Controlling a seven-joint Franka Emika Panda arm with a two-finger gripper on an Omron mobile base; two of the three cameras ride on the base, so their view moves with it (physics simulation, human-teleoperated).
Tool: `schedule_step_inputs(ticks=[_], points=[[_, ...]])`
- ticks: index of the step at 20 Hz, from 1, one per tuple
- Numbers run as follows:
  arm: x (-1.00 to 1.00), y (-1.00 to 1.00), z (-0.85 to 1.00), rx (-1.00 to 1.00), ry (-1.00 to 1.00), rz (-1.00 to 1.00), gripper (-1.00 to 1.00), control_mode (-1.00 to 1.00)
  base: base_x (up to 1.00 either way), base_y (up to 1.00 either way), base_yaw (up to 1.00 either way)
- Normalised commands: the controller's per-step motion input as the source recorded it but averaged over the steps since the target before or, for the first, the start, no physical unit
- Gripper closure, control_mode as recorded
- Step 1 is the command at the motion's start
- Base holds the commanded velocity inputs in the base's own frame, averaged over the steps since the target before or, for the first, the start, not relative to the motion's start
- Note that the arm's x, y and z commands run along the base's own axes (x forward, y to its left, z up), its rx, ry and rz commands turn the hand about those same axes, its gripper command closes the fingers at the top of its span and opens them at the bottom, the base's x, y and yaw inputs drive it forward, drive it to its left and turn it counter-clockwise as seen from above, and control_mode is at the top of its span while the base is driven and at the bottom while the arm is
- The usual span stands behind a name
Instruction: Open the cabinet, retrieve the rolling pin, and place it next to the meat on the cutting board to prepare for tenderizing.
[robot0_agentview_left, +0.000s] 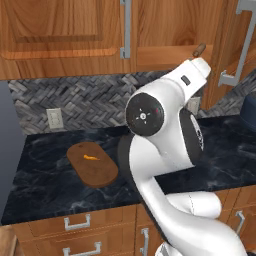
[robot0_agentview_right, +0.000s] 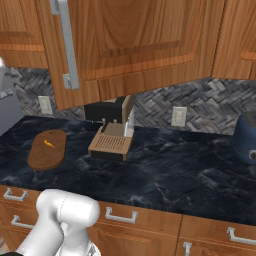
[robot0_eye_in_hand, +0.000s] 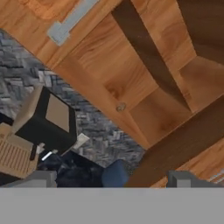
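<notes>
Rolling pin (robot0_agentview_left: 199, 49) lies on the shelf of the open cabinet (robot0_agentview_left: 170, 30), at the shelf's front edge, and in the left base view only one brown end of it peeks out above the robot's wrist. In the hand view a small round end (robot0_eye_in_hand: 120, 106) sits at that same shelf edge; it is too small to tell how the pin lies or how far back it reaches. The cabinet door (robot0_agentview_right: 135, 45) stands swung out over the worktop (robot0_agentview_right: 170, 170), so the shelf is open to reach, and the arm is raised toward it, likely so the tool can close in on the pin.

The tool (robot0_eye_in_hand: 113, 178) shows as two grey finger tips at the bottom of the hand view, spread apart with nothing between them. They point up at the shelf from below, with the pin's end well above them in that view.

Below and left of the cabinet, the cutting board (robot0_agentview_left: 93, 163) lies flat on the worktop with the meat (robot0_agentview_left: 91, 157) near its middle, leaving bare board beside it for the pin. A coffee machine (robot0_agentview_right: 112, 131) stands under the open door, right of the board in the right base view. The arm hides the worktop directly below the shelf in the left base view.
</notes>
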Motion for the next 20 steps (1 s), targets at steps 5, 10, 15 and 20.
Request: schedule_step_inputs(ticks=[5,10,15,20], points=[[0.69,-0.08,-0.25,-0.15,0.01,-0.23,-1.00,-1.00,0.00,0.00,0.00],[0.58,-0.34,-0.07,-0.09,0.06,-0.18,-1.00,-1.00,0.00,0.00,0.00],[0.23,-0.64,0.00,-0.01,0.09,-0.07,-1.00,-1.00,0.00,0.00,0.00],[0.03,-0.69,0.00,0.00,0.08,-0.05,-1.00,-1.00,0.00,0.00,0.00]])
